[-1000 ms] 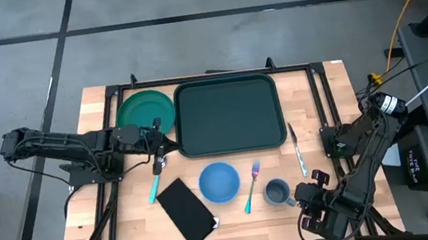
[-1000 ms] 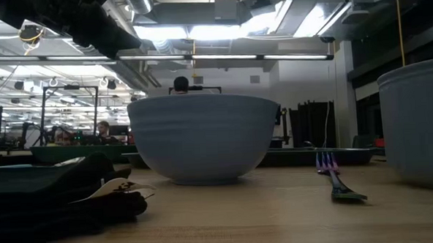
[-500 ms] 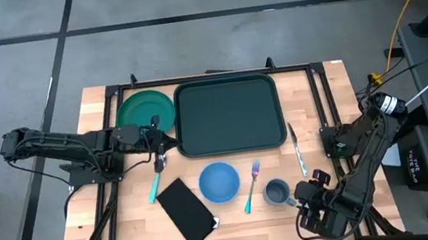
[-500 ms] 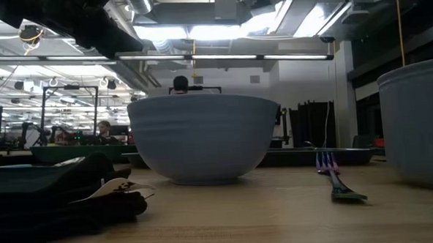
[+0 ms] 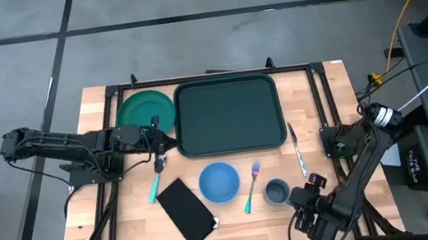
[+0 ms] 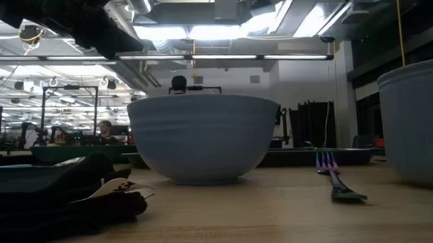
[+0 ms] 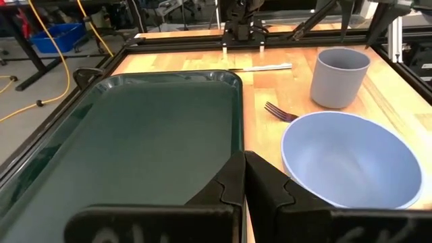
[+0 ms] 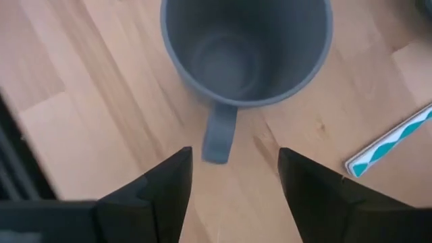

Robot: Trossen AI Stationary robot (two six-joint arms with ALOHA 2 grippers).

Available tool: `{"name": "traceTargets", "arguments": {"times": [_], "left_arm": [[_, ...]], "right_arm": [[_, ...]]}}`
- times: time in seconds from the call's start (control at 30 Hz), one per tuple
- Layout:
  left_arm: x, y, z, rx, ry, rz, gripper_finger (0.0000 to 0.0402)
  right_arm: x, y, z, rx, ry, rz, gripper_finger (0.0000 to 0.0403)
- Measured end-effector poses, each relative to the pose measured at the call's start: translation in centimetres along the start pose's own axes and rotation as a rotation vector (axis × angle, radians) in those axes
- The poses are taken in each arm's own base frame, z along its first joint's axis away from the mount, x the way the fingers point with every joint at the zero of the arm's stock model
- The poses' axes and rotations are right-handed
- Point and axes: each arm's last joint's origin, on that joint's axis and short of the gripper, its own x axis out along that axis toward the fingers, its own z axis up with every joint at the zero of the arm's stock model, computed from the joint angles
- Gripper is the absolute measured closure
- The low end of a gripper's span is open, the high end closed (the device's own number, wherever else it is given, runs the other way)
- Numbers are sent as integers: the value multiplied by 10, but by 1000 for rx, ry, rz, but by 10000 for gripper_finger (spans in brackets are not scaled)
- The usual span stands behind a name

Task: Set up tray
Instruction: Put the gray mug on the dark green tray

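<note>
With the grey mug's (image 8: 246, 50) handle lined up between my fingers, I hold my right gripper (image 8: 233, 177) wide — ready to close — away from the empty tray (image 5: 229, 115).

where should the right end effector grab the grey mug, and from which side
Probably by the handle. The grey mug stands upright with its mouth open, and the handle sticks out toward the right end effector, whose open fingers already straddle it. Come down from above at the table's near edge and close across the handle; the round body looks wider than the gap.
</note>
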Motion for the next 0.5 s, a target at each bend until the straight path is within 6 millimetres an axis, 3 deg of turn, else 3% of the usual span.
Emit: {"name": "traceTargets", "arguments": {"times": [0.5], "left_arm": [[0,0,0,0,0,0,398]], "right_arm": [[33,14,-3,-10,-28,-75,180]]}}
